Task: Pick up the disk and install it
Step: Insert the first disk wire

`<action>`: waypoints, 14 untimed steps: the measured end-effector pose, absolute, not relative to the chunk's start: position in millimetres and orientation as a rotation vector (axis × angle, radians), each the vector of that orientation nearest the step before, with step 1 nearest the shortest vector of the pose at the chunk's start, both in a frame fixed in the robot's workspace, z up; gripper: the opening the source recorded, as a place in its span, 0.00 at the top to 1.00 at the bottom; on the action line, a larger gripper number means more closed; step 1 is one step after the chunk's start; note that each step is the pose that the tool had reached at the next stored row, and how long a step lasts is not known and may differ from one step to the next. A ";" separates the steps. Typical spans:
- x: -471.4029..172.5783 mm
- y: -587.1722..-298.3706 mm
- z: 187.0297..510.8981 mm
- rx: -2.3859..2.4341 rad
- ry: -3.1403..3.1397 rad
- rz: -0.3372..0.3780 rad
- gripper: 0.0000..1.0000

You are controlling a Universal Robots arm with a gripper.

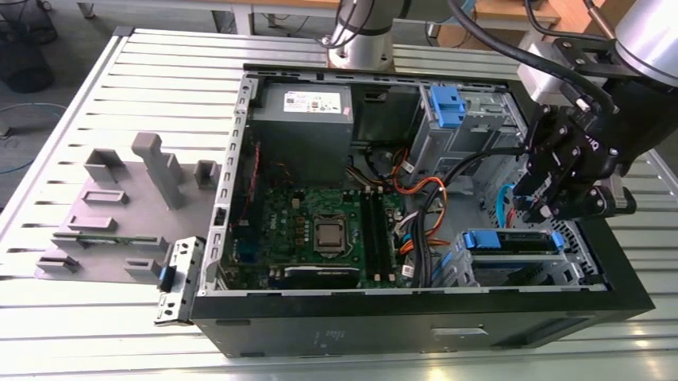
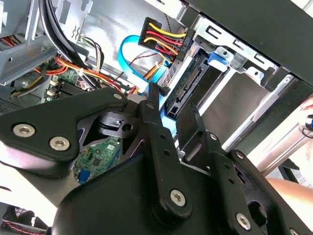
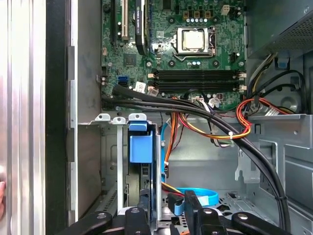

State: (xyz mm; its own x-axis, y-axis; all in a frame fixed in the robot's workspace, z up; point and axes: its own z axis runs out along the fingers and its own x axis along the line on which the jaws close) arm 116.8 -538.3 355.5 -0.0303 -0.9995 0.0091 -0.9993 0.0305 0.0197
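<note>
We see a silver ribbed metal table (image 1: 127,71) with a dull finish, and on it a black matt-painted computer case (image 1: 424,333). The grey sheet-metal drive cage (image 3: 288,147) inside is bare and faintly shiny. The green motherboard (image 3: 166,54) looks glossy, and its square processor lid (image 3: 195,39) is bright metal. The disk (image 2: 190,83) carries a smooth blue plastic rail (image 3: 139,147). The black gripper (image 2: 171,105) is matt, with shiny steel screws (image 2: 177,197). The grey moulded fixture (image 1: 117,214) looks like matt plastic.
</note>
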 end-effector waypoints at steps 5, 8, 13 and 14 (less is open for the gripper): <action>116.8 -538.3 353.0 2.172 -2.239 -0.010 0.58; 116.8 -538.4 353.0 2.172 -2.239 -0.010 0.58; 116.8 -538.4 352.9 2.172 -2.240 -0.010 0.58; 116.8 -538.4 352.9 2.172 -2.240 -0.010 0.60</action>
State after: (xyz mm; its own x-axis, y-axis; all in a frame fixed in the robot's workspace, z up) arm 116.8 -538.4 352.9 -0.0303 -0.9995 0.0108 -0.9993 0.0305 0.0197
